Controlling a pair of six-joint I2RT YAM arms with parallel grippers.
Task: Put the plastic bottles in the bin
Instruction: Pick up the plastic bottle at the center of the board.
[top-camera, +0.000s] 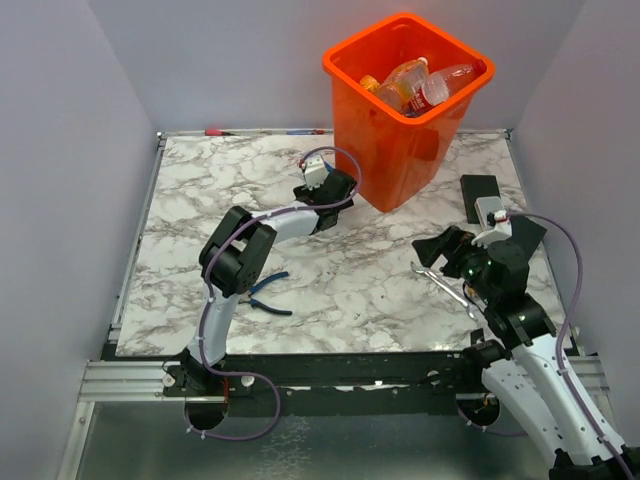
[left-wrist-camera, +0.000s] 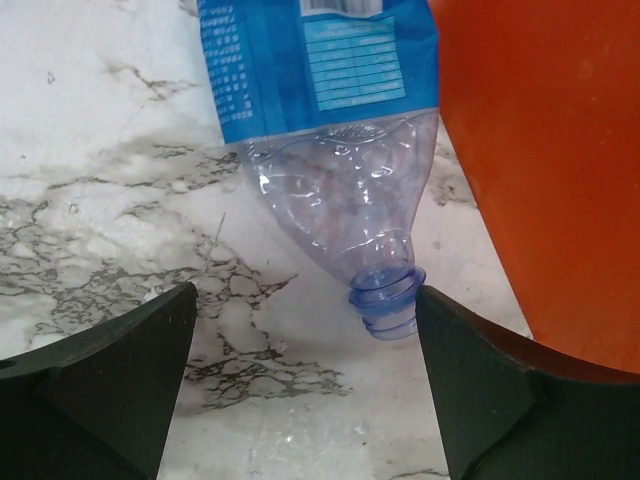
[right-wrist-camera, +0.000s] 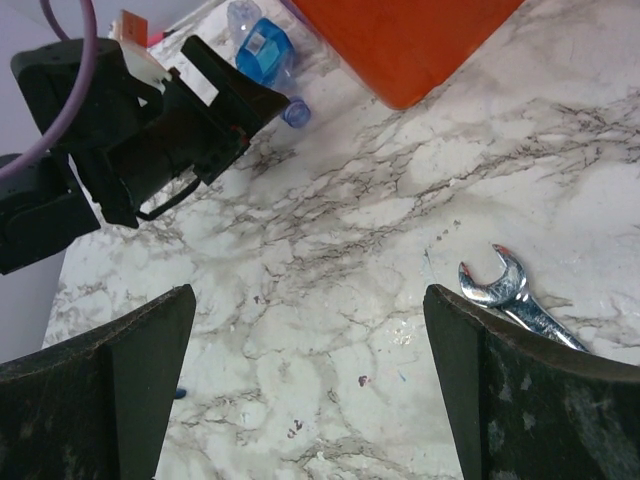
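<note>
A clear crushed plastic bottle (left-wrist-camera: 330, 150) with a blue label lies on the marble table, its open blue neck (left-wrist-camera: 388, 298) pointing at my left wrist camera. The left gripper (left-wrist-camera: 305, 340) is open around the neck end, and the neck sits right against the right fingertip (left-wrist-camera: 450, 330). The orange bin (top-camera: 400, 150) stands just right of this bottle, with several bottles (top-camera: 420, 85) inside it. In the right wrist view the same bottle (right-wrist-camera: 265, 50) shows beyond the left gripper (right-wrist-camera: 230, 90). My right gripper (top-camera: 430, 250) hangs open over bare table, holding nothing.
A steel wrench (top-camera: 445, 285) lies under the right arm, close to the right finger (right-wrist-camera: 515, 295). Blue-handled pliers (top-camera: 268, 295) lie by the left arm's elbow. A black box (top-camera: 480, 190) sits right of the bin. The bin wall (left-wrist-camera: 540, 150) stands close to the left gripper's right side.
</note>
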